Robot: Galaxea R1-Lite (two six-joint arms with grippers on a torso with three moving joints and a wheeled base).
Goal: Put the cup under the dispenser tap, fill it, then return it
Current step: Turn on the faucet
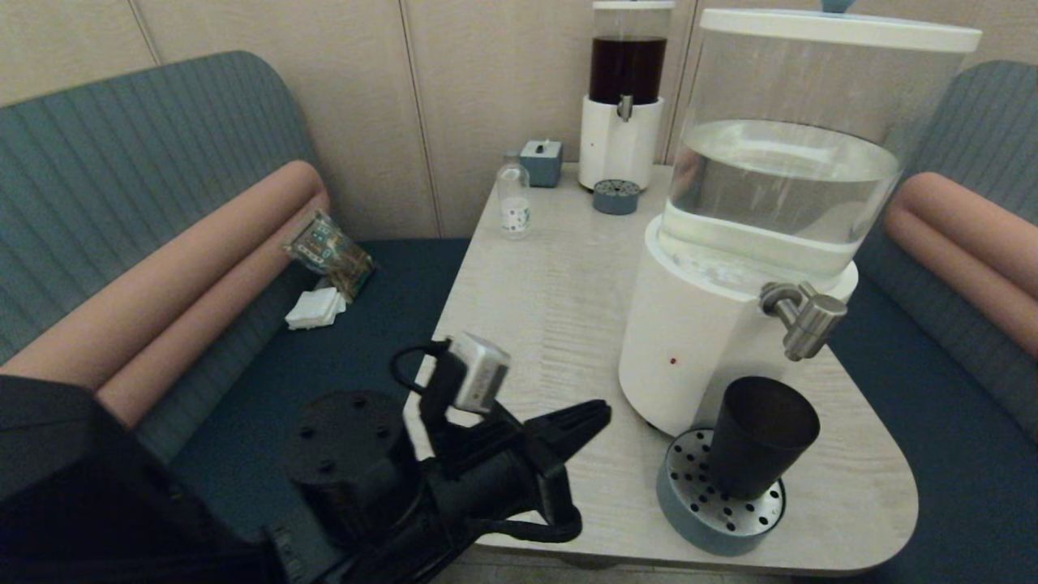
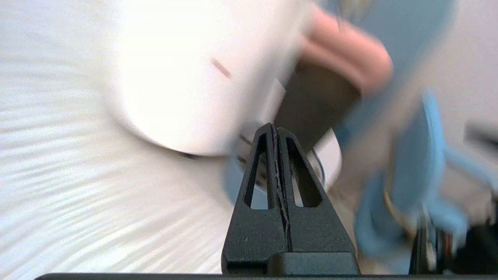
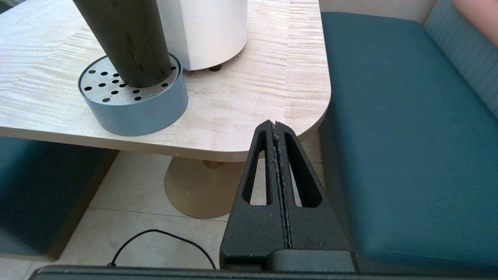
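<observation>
Standing upright on the drip tray (image 1: pixel 689 503) beneath the dispenser tap (image 1: pixel 804 318), the cup (image 1: pixel 758 436); left pincer (image 1: pixel 596 414) pressed together, empty.

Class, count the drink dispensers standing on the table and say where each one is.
2: the large clear-water dispenser near the front right, behind the cup; the smaller dark-liquid dispenser at the back edge.

Dark cup (image 1: pixel 760 436) upright below silver tap (image 1: pixel 804 317)

Table (image 1: pixel 559 308) w/ 2 dispensers, bottle (image 1: pixel 513 199), prob. drip trays.
</observation>
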